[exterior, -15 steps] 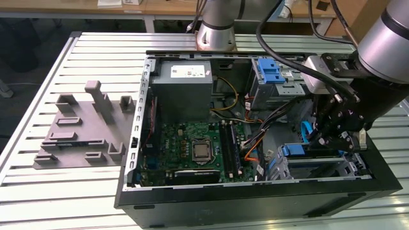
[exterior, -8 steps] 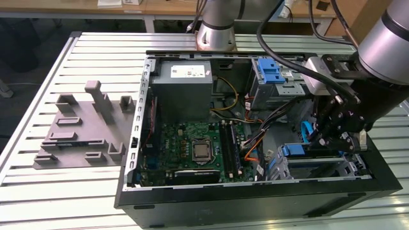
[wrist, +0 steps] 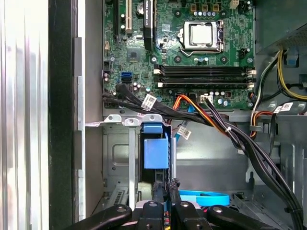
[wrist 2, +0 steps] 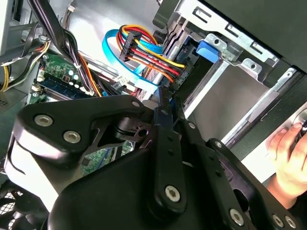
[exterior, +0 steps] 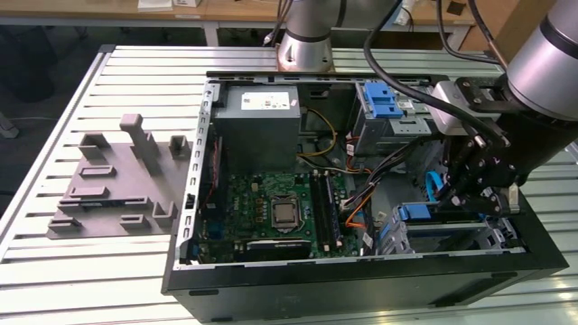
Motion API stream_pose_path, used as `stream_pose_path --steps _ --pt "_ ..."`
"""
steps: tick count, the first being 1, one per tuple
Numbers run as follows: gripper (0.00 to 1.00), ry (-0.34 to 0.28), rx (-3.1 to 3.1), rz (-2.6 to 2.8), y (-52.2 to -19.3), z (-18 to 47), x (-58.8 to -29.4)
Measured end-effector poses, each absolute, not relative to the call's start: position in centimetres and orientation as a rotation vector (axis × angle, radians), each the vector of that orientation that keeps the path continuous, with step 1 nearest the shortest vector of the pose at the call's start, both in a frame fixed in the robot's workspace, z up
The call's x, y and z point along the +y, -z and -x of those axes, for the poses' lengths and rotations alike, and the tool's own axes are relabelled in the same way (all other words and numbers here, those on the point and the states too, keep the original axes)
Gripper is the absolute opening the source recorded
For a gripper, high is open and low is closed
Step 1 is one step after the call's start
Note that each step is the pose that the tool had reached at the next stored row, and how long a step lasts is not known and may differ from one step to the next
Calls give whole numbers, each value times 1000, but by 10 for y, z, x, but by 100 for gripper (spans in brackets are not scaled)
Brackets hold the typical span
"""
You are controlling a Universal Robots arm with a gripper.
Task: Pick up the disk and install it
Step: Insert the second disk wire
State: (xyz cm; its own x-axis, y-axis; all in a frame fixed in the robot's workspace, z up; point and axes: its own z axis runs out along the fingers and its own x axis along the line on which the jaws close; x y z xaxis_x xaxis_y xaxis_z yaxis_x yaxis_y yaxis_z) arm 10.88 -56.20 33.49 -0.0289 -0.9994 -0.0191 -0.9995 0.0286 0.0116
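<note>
Sitting upright on its edge inside a metal drive bay of the open computer case, the disk [wrist: 156, 152] shows its blue carrier and end tab in the first wrist view, slotted between the bay's thin steel rails just below the motherboard [wrist: 182, 43]. In the exterior view the same blue carrier [exterior: 417, 212] lies at the lower corner of the case on the exterior view's right, beneath the arm's wrist. The gripper [wrist: 166, 188] stands directly at the disk's near edge with its two fingers drawn close together, pinching the thin edge of the blue carrier; the second wrist view shows the black finger linkages [wrist 2: 165, 143] converging on that same blue edge. A light-blue data cable [wrist 2: 120, 52] and a bundle of red, orange and yellow wires [wrist 2: 153, 55] loop beside the bay. Farther off stand the grey power supply box [exterior: 262, 128] and a blue-latched drive cage [exterior: 386, 108]. A person's hand [wrist 2: 290, 153] rests outside the case wall. A grey fixture plate [exterior: 118, 183] lies on the slatted table [exterior: 54, 271].
</note>
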Motion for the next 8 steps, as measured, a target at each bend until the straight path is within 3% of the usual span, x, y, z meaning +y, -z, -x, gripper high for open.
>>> stream_pose_path --steps 8 --pt "16 -35 2249 2185 -334 -109 -562"
